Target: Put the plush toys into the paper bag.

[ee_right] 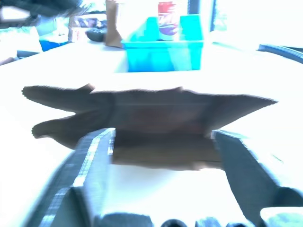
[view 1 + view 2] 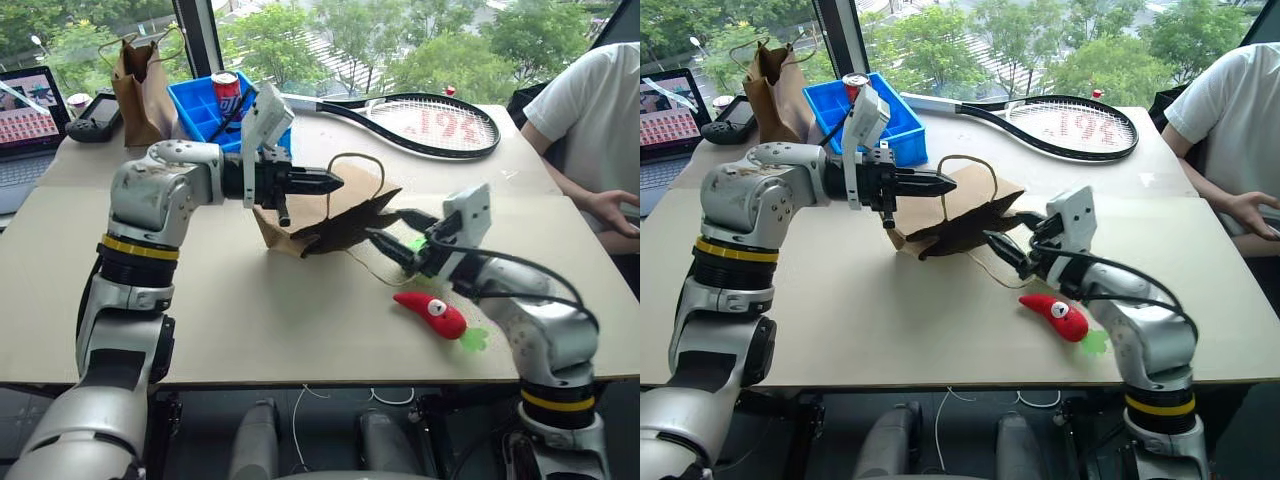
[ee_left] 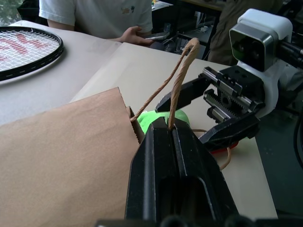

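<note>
Red chili toy (image 2: 432, 311) beside paper bag (image 2: 330, 215)

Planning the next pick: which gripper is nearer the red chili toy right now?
Right. The right gripper, open, hangs just above and behind the red chili toy at the paper bag mouth. The left gripper, shut on the bag's twine handle, is above the bag.

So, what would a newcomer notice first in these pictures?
Mid-table, the left gripper is shut on a twine handle of the paper bag, lifting its open mouth toward the open right gripper. The red chili toy lies near the table's front edge; the green toy sits by the bag's mouth.
</note>
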